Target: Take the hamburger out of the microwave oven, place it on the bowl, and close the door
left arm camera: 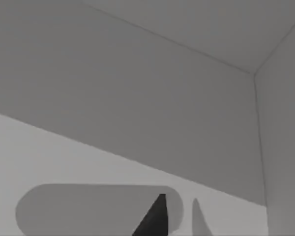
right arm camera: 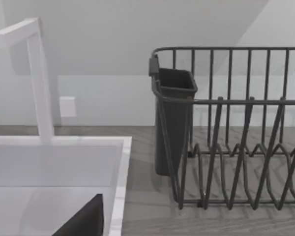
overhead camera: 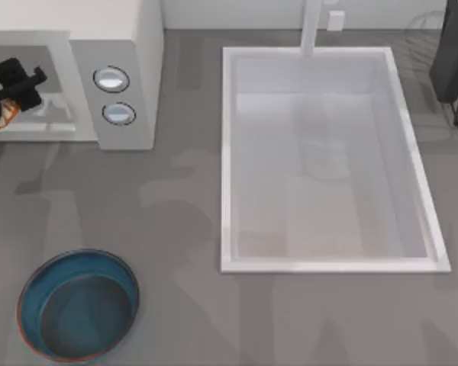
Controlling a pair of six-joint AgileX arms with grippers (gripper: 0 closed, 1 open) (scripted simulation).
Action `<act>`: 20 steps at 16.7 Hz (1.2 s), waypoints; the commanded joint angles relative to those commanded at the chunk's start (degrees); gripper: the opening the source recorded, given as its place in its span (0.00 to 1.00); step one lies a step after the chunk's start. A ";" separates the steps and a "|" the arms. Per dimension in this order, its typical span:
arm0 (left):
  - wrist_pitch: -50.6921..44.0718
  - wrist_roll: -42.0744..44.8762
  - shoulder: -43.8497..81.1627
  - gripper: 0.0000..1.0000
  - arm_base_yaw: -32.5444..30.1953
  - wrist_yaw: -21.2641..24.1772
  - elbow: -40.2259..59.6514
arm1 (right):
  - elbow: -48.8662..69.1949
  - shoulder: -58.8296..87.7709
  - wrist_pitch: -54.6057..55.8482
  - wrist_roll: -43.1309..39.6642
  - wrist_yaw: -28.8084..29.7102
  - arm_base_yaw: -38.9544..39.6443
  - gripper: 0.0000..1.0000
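While our left gripper [overhead camera: 15, 88] reaches into the microwave oven [overhead camera: 99, 69], we cannot tell its finger state. Orange hamburger [overhead camera: 8, 114] peeks beside it. Our right arm [overhead camera: 450, 53] sits parked beyond the sink [overhead camera: 229, 152].

One microwave oven [overhead camera: 114, 46] upper left with two knobs [overhead camera: 111, 78], one teal bowl [overhead camera: 78, 315] lower left, one white sink [overhead camera: 328, 164] centre right, one faucet [overhead camera: 313, 27], one wire dish rack [right arm camera: 236, 128].

A: What sits at the middle of the grey desk [overhead camera: 175, 229]?
B: A large white rectangular sink [overhead camera: 227, 152], with a white faucet [overhead camera: 311, 27] rising at its far edge.
A: And past the sink's right side?
B: A dark wire dish rack [right arm camera: 246, 147], a dark cutlery cup [right arm camera: 173, 118] hung on its near end.
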 joint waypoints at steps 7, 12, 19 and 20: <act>-37.87 -40.10 2.05 0.00 -13.50 -11.67 14.34 | 0.00 0.00 0.00 0.00 0.00 0.00 1.00; -68.51 -72.75 6.39 0.00 -24.49 -20.71 24.30 | 0.00 0.00 0.00 0.00 0.00 0.00 1.00; -107.24 -114.50 17.88 0.00 -38.55 -31.20 33.31 | 0.00 0.00 0.00 0.00 0.00 0.00 1.00; -111.79 -119.45 19.82 0.00 -40.22 -32.33 34.02 | 0.00 0.00 0.00 0.00 0.00 0.00 1.00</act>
